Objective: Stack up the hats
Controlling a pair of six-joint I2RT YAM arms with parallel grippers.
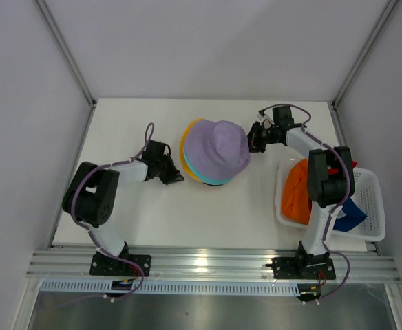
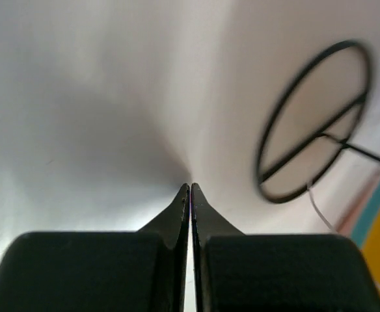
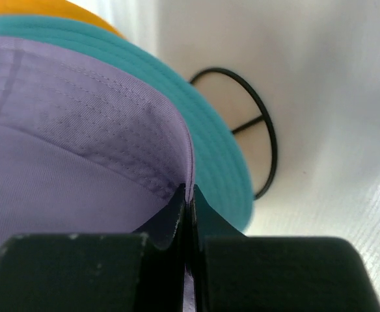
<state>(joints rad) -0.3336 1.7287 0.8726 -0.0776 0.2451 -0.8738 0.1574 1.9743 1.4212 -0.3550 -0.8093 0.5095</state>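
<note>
At mid-table (image 1: 153, 124), a stack of soft fabric bucket hats. Lavender hat (image 1: 218, 155) on top, crown round and domed, floppy brim ribbed with rows of stitching. Teal hat (image 1: 204, 177) beneath, only its brim edge showing. Yellow hat (image 1: 184, 144) lowest, a crescent peeking out on the left.

Right tool (image 3: 190, 188) pinched tight on the lavender brim's right edge, thin cloth caught between black fingers. Left tool (image 2: 190, 188) fully closed on nothing, tips together over bare white table, just left of the stack.

Thin black wire ring (image 2: 307, 123) close beside the brims.

Far right, against the table edge, white mesh basket (image 1: 369, 206) with orange hat (image 1: 296, 192), navy hat (image 1: 351, 213) and a sliver of red inside.

Bare table in front of the stack and behind it, up to the back wall.
</note>
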